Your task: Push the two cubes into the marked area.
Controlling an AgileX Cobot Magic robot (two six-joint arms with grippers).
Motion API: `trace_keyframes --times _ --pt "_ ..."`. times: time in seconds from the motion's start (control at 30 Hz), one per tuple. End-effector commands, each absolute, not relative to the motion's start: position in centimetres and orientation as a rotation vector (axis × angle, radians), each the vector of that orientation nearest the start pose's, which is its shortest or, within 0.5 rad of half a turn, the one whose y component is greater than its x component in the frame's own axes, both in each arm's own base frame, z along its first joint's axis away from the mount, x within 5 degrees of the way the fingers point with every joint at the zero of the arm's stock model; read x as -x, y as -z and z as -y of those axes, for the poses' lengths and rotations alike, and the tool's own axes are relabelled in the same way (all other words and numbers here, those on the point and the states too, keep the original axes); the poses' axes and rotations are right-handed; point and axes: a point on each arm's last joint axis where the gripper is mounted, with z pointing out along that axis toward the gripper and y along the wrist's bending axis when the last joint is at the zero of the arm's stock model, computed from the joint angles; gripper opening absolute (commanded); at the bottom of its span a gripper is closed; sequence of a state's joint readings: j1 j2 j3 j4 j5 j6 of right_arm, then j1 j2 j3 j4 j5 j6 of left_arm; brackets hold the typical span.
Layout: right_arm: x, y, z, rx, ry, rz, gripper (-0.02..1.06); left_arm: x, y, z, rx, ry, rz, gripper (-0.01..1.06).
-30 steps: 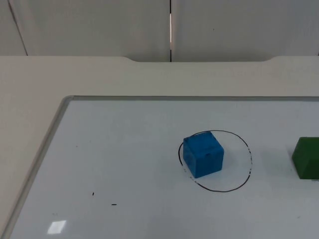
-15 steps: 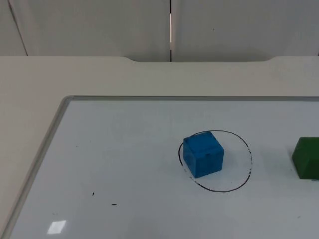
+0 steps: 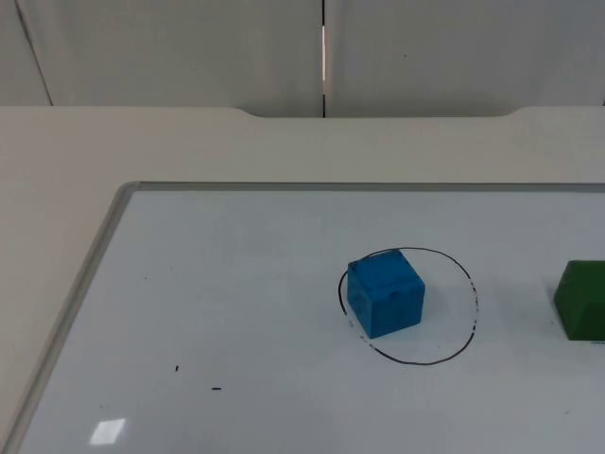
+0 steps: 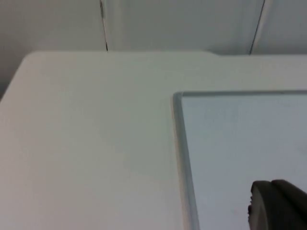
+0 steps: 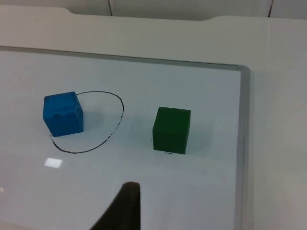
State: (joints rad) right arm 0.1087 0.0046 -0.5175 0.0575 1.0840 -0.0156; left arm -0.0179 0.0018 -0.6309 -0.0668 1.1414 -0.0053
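Blue cube inside the drawn black ring, at its left side, touching or overlapping the line there. Green cube outside the ring, to the right, apart from it, resting on the whiteboard that lies on the bench. In the right wrist view: blue cube, ring, green cube all well ahead of the right hand; one dark fingertip visible, spread or pressed together cannot be told. Left hand near the whiteboard's metal edge, over the board's corner, far from both cubes; fingers pressed together.
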Motion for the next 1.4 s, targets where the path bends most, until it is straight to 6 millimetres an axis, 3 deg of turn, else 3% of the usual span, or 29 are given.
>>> trace_keyframes --times 0.0,0.13,0.57,0.7,0.73,0.9,1.07,1.1,1.23,1.27,1.37 --pt "0.8 -28.0 -0.4 0.124 -0.12 -2.044 1.05 1.6 -29.1 0.5 -0.013 0.105 -2.036 0.0" --pt "0.8 -28.0 -0.4 0.124 -0.12 -2.044 1.05 0.5 -27.4 0.6 -0.001 0.113 -2.069 0.0" --pt "0.8 -28.0 -0.4 0.124 -0.12 -2.044 1.03 0.5 -27.4 0.5 0.0 0.111 -2.064 0.0" --pt "0.2 -28.3 -0.3 0.124 -0.11 -2.063 0.86 0.5 -27.4 0.5 0.0 0.111 -2.064 0.0" --pt "0.2 -28.3 -0.3 0.124 -0.11 -2.063 0.86 0.5 -27.4 0.5 0.0 0.111 -2.064 0.0" --pt "-2.3 -29.3 -0.3 0.12 -0.07 -2.126 0.73 0.5 -27.4 0.5 0.0 0.111 -2.064 0.0" --pt "-7.0 -30.5 -0.7 0.123 -0.052 -2.229 0.59 0.5 -27.4 0.5 0.0 0.111 -2.064 0.0" --pt "-7.0 -30.5 -0.7 0.123 -0.052 -2.229 0.59 0.5 -27.4 0.5 0.0 0.111 -2.064 0.0" --pt "-11.6 -30.6 -1.2 0.102 -0.057 -2.386 0.49 0.5 -27.4 0.5 0.0 0.111 -2.064 0.0" --pt "-11.6 -30.6 -1.2 0.102 -0.057 -2.386 0.49 0.5 -27.4 0.5 0.0 0.111 -2.064 0.0" --pt "-16.1 -30.1 -1.7 0.002 -0.094 -2.529 0.36 0.5 -27.4 0.5 0.0 0.111 -2.064 0.0"
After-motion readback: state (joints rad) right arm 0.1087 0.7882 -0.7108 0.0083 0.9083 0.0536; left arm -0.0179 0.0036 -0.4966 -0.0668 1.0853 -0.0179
